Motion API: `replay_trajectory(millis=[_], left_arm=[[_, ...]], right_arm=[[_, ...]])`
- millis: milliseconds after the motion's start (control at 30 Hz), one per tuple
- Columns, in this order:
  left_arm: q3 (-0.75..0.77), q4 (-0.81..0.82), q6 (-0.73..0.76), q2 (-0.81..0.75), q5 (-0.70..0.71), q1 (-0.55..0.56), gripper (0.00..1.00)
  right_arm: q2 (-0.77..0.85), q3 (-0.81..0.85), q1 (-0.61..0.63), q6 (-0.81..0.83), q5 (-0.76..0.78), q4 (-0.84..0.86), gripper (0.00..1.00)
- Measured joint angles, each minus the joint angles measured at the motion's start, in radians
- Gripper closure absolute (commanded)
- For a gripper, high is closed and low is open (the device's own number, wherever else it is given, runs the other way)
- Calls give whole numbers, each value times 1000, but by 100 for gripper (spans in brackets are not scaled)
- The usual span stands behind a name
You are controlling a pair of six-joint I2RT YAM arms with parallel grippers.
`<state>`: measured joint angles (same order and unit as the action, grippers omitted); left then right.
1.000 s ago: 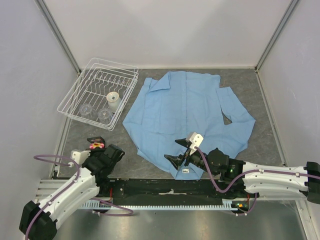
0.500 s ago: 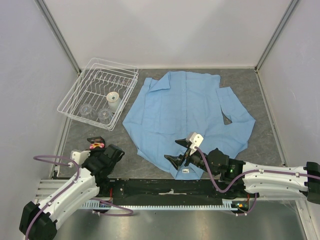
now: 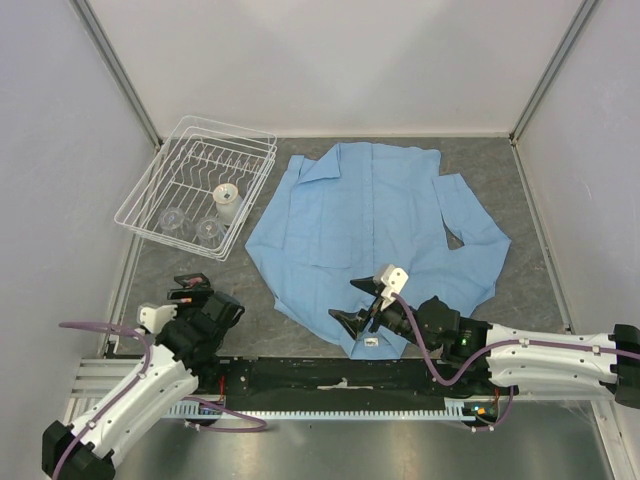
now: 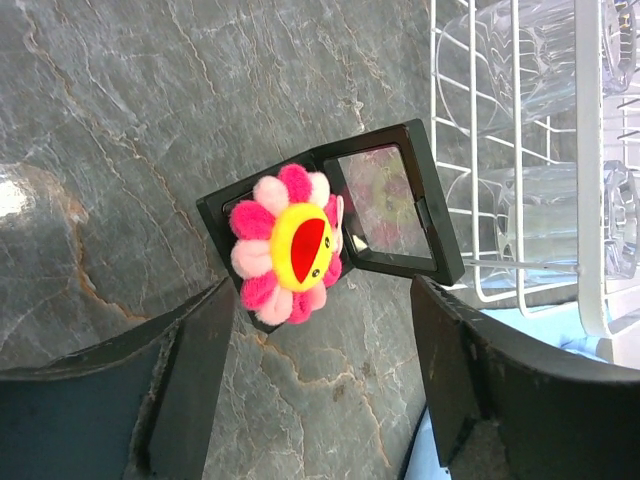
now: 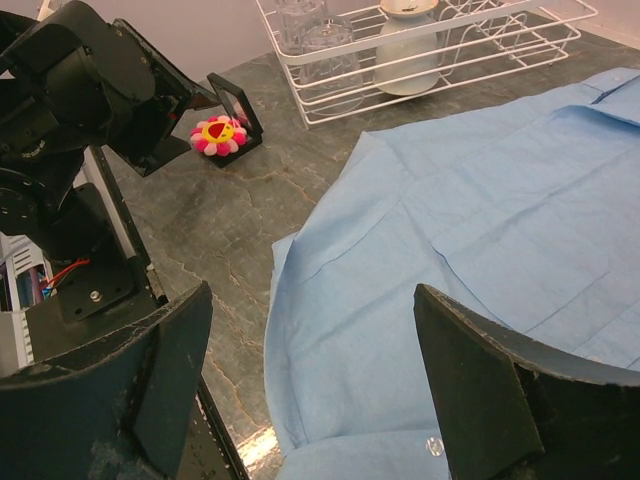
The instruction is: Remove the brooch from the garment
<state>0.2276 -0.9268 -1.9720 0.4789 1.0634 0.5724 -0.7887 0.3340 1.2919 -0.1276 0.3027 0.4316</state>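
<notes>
Just on the near side of the rack [image 3: 150,171], the brooch [image 4: 290,245] lay off the shirt [image 3: 370,220], resting on the base of a small black case [image 4: 222,212] that sat on the grey tabletop [image 3: 500,165]. The flower faced up toward the left wrist camera, pink petals ringing a yellow centre with a red wedge. Being round, it showed no long axis. The case's mirrored lid [image 4: 390,215] stood propped open on the rack side of the brooch.

The left tool [image 4: 320,370] hung over the case with its jaws wide apart, one finger on either side of the brooch and gripping nothing. Whether a fingertip brushed the lower petals I cannot tell.

Right of the rack, and just beside it at the far corner, the shirt lay spread flat. Its long axis ran from far to near, hem at the far end and collar with its white label [image 3: 371,342] at the near end. The right tool [image 5: 310,330] hovered above that collar end, farther from the rack than the brooch was, and its jaws were likewise spread and empty.

Inside the rack stood a white cup [image 3: 227,200] and some clear glasses [image 3: 173,218].
</notes>
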Motion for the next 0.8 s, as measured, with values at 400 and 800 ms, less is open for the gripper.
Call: replay_trajectory(millis=[400, 800], left_arm=[[76, -170, -2, -43, -68, 0, 17], [539, -106, 352, -43, -108, -1, 24]], right_arm=[[18, 0, -3, 0, 2, -1, 11], [4, 114, -34, -60, 233, -251, 2]])
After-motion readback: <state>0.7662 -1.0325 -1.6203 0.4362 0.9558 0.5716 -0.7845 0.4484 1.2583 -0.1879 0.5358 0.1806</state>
